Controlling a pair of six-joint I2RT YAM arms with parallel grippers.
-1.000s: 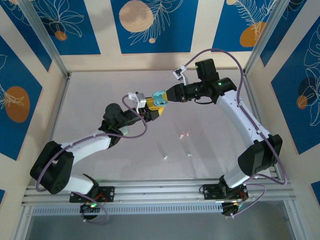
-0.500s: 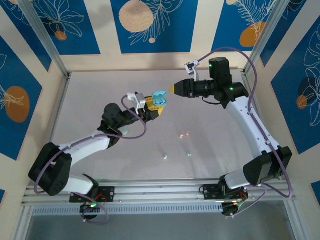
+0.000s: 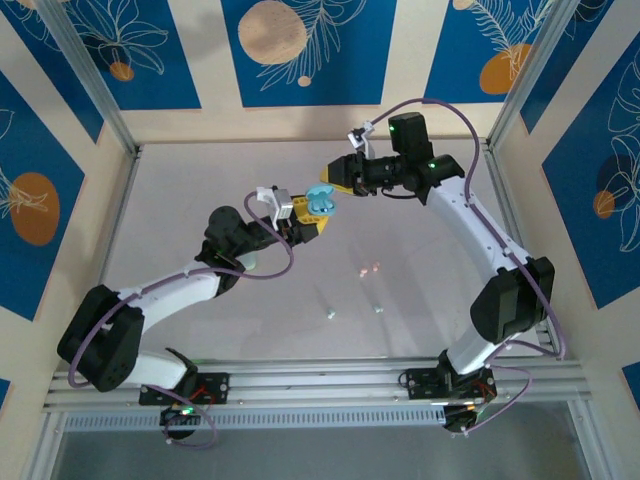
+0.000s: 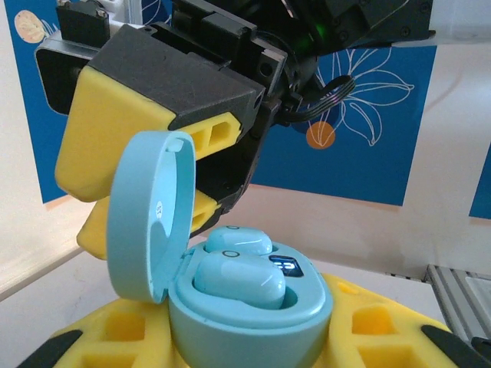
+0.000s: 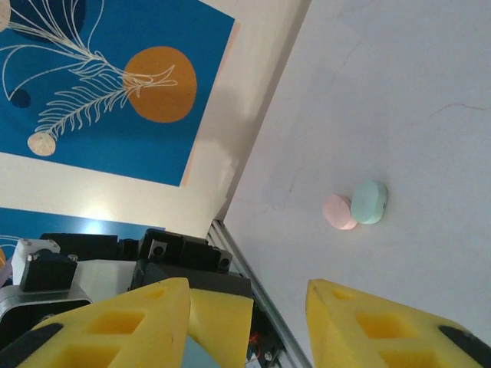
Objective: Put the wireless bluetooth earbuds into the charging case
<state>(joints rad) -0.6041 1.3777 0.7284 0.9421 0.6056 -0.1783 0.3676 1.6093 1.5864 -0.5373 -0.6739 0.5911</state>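
My left gripper (image 3: pixel 308 215) (image 4: pixel 245 341) is shut on the pale blue charging case (image 3: pixel 318 201) (image 4: pixel 253 322), held above the table's middle. The lid (image 4: pixel 149 222) stands up at the back. Two pale blue wireless bluetooth earbuds (image 4: pixel 238 280) (image 4: pixel 239 239) sit in the wells, beside a lit display (image 4: pixel 285 266). My right gripper (image 3: pixel 335 176) (image 5: pixel 247 299) hovers just behind and above the lid, open, with nothing between its yellow fingers (image 4: pixel 123 146).
Loose on the table lie two pale buds (image 3: pixel 329 313) (image 3: pixel 378 309) and two pink ones (image 3: pixel 362 270) (image 3: pixel 377 268). A pink pebble-shaped case (image 5: pixel 337 212) and a mint one (image 5: pixel 370 202) lie side by side, closed. The metal rail (image 3: pixel 320 380) runs along the near edge.
My right gripper drew back from the case to the right, then came close again, turned, with its jaws wider apart. The left gripper and the case stayed put.
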